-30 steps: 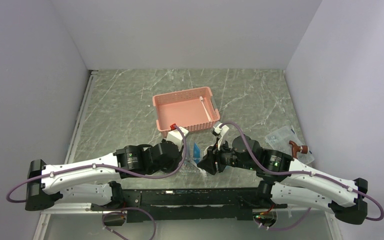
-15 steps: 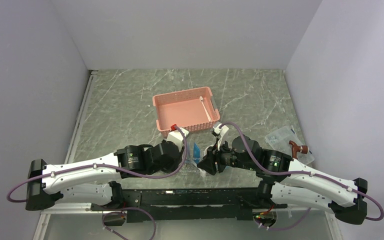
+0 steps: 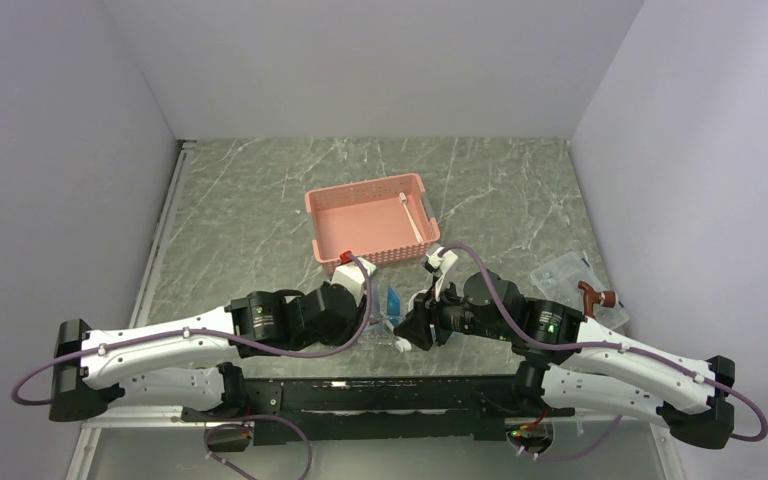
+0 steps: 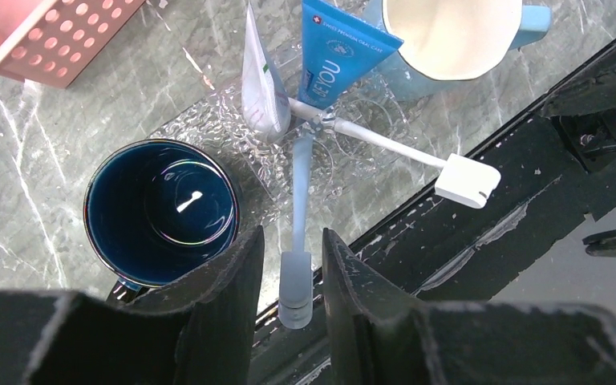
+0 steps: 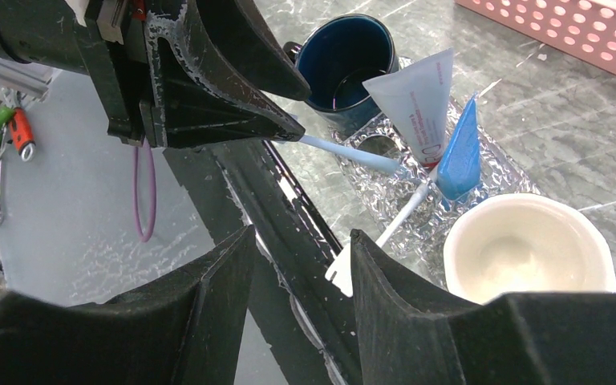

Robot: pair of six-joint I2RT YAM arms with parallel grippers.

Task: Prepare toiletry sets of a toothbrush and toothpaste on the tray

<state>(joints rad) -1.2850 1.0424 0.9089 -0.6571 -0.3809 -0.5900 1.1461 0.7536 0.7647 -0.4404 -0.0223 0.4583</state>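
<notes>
The clear glittery tray (image 4: 233,148) lies at the table's near edge. On it are a blue toothpaste tube (image 4: 333,64) and a white one (image 4: 261,84). A white toothbrush and a pale blue one cross on it. One toothbrush (image 4: 393,152) sticks out over the black rail. The other toothbrush (image 4: 298,208) runs back between the fingers of my left gripper (image 4: 293,241), which is open with a gap on each side of its end. My right gripper (image 5: 301,265) hangs open over the rail, the first toothbrush's head (image 5: 341,273) just beside its right finger (image 5: 393,297).
A dark blue mug (image 4: 160,210) and a pale mug (image 4: 449,32) stand on the tray's ends. The pink basket (image 3: 370,225) behind holds another white stick. A clear box (image 3: 560,270) sits at the right. Both grippers (image 3: 388,322) crowd the tray.
My left gripper's jaws have spread and let go of the toothbrush end, and the left arm has drawn back slightly. The right arm has barely moved.
</notes>
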